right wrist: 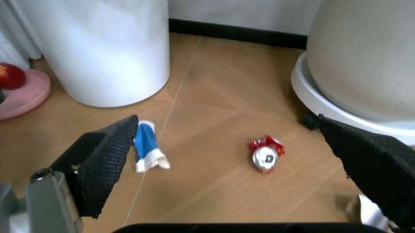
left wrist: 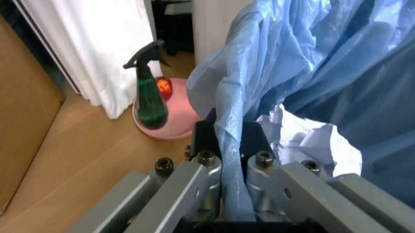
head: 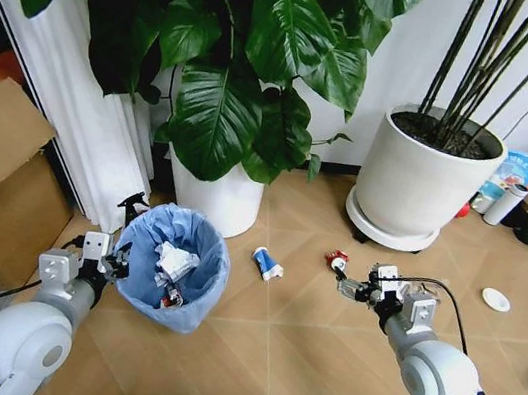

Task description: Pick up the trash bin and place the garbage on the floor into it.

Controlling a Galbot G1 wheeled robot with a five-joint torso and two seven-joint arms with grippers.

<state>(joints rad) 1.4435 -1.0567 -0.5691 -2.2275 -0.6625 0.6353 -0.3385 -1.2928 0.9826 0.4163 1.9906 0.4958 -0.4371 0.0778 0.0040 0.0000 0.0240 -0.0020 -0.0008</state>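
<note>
Bin (head: 174,266) stands on the floor with its bag rim pinched in the left gripper (left wrist: 230,145), so thin plastic may slip or tear; right gripper (right wrist: 227,160) spread above red can (right wrist: 267,154)

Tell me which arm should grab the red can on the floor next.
Right. The right gripper is open and hovers close to the red can. The left gripper is shut on the trash bin, so it is busy.
</note>
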